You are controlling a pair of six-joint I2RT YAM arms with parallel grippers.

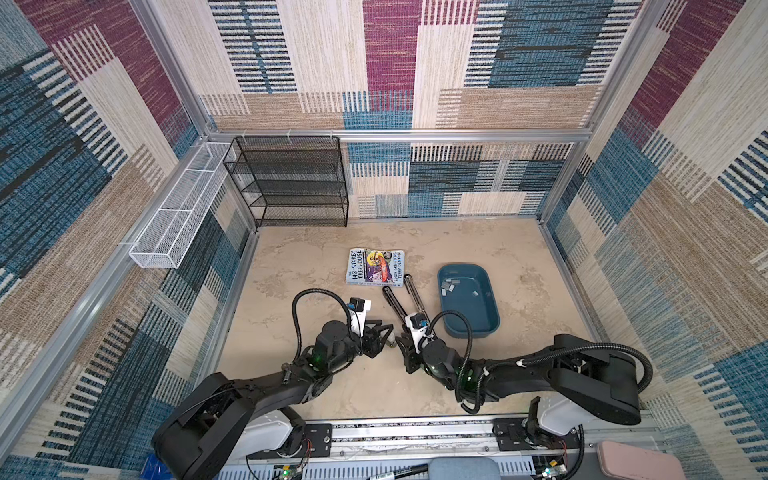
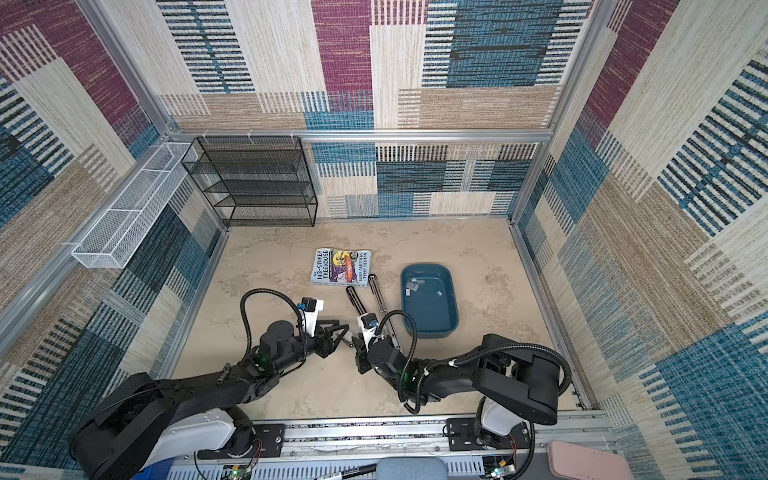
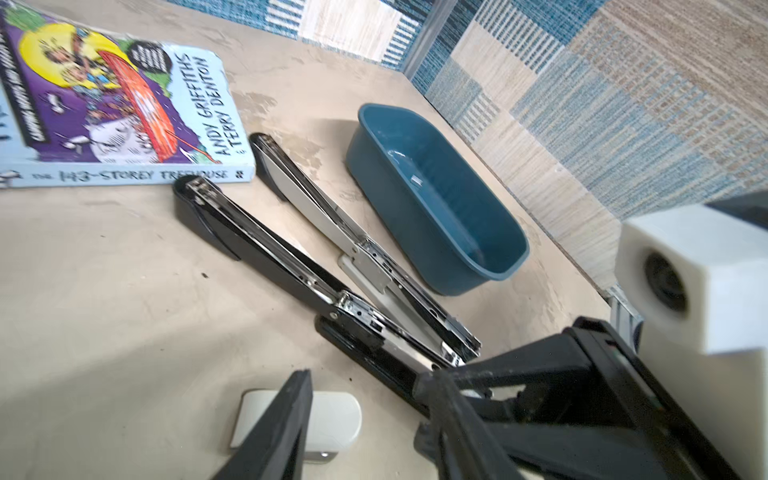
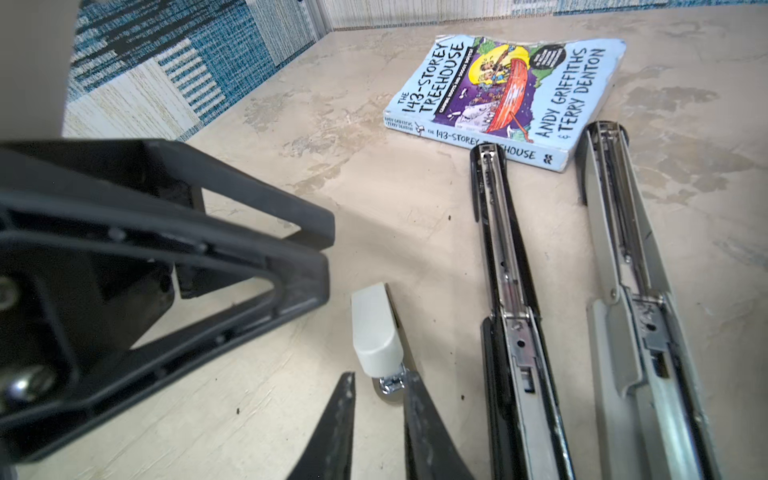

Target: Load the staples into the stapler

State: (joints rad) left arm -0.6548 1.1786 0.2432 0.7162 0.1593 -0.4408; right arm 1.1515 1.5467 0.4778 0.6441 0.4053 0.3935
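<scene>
You can pass over bare tabletop (image 1: pixel 291 266) left of the book (image 1: pixel 376 266). The black stapler (image 1: pixel 392 303) and grey stapler (image 1: pixel 414 293) lie in the way between book and blue tub (image 1: pixel 469 331).

Left arm (image 1: pixel 266 386), right arm (image 1: pixel 519 369) stretched low, left jaws parted, right jaws narrow, perhaps gripping.

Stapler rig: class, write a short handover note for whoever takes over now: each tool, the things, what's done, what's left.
Left tool: jaws apart, empty, by the small white stapler.
Right tool: tips flank that stapler's metal end; grip unclear.
Staples: loose in the blue tub.
Black stapler and grey stapler: opened flat beside the book.
Done: both long staplers opened.
Left: pick a strip, load it.
</scene>
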